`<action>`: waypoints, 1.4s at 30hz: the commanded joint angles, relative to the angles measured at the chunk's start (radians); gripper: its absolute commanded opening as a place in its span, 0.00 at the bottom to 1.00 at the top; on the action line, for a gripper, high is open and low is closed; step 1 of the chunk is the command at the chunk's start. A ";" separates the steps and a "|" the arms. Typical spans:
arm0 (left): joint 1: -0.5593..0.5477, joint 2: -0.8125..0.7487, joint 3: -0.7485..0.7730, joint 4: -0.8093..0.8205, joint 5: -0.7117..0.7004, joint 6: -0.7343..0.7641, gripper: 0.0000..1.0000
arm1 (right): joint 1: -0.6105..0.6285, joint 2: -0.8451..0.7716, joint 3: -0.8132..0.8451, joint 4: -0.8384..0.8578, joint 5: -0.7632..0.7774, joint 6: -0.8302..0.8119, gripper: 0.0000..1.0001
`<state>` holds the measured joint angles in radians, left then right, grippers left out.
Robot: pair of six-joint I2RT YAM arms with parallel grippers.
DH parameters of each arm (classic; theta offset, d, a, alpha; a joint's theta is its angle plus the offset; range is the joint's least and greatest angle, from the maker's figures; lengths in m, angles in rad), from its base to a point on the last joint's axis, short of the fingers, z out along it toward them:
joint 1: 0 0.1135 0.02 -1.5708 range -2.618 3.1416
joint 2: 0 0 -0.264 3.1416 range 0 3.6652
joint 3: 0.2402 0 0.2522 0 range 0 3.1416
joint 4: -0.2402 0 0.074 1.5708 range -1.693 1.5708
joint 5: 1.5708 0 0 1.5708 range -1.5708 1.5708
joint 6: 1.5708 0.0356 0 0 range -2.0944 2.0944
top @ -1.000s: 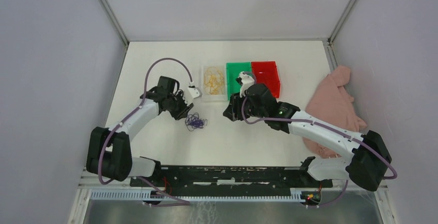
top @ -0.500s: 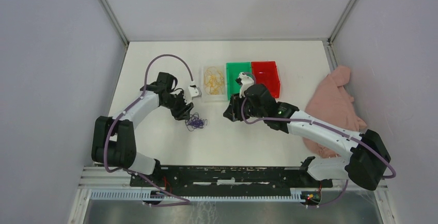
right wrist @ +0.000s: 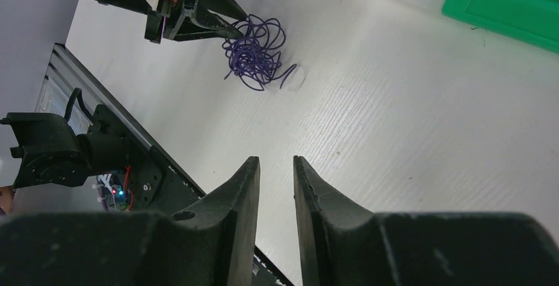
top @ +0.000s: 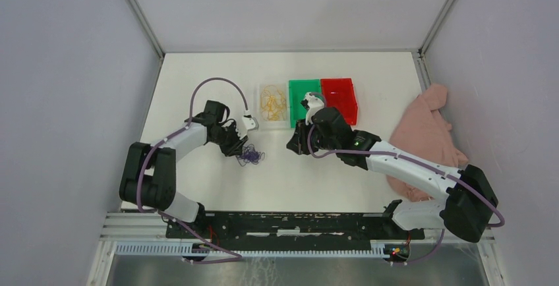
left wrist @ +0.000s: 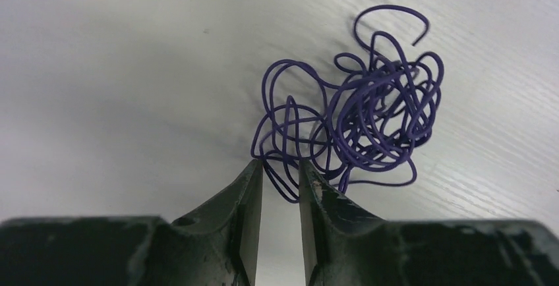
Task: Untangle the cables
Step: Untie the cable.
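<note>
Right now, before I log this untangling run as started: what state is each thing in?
Purple cable: tangled, lying on the table.
Yellow cable: loosely coiled inside the clear bin.
Left gripper: jaws slightly apart, a purple loop between the tips.
Right gripper: jaws slightly apart, empty.
Green bin: upright, contents unclear.
Red bin: upright, contents unclear.
Pink cloth: crumpled at the table's right edge.

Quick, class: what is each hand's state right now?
Left hand: narrowly open, a loop of the tangled thin purple cable between its fingertips, not clamped.
Right hand: narrowly open, empty.
</note>
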<state>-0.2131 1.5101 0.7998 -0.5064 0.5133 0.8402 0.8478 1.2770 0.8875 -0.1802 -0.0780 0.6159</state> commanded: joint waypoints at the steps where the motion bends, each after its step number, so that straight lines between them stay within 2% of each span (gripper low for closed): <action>1: -0.009 -0.035 -0.019 0.152 -0.046 -0.074 0.32 | -0.006 -0.033 -0.008 0.056 -0.001 0.017 0.29; 9: -0.020 -0.089 -0.006 0.087 0.001 -0.067 0.20 | -0.005 -0.038 -0.015 0.058 -0.004 0.022 0.23; 15: -0.028 -0.213 0.030 0.010 0.023 -0.057 0.12 | -0.006 -0.029 -0.004 0.068 -0.014 0.026 0.22; 17: -0.035 -0.272 0.055 -0.035 0.039 -0.040 0.11 | -0.007 -0.018 0.008 0.081 -0.025 0.034 0.27; 22: -0.056 -0.432 0.096 -0.110 0.100 0.020 0.10 | -0.022 0.040 0.061 0.171 -0.124 0.097 0.55; 25: -0.074 -0.555 0.079 -0.104 0.157 0.114 0.10 | -0.024 0.098 0.118 0.243 -0.208 0.146 0.64; 33: -0.086 -0.819 -0.018 0.100 0.254 0.166 0.07 | -0.025 0.169 0.169 0.344 -0.324 0.229 0.67; 42: -0.089 -0.894 -0.012 0.147 0.286 0.149 0.06 | -0.023 0.176 0.128 0.455 -0.351 0.315 0.66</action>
<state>-0.2996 0.6285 0.7776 -0.4438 0.7578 0.9573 0.8253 1.4528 1.0149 0.1566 -0.3946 0.8757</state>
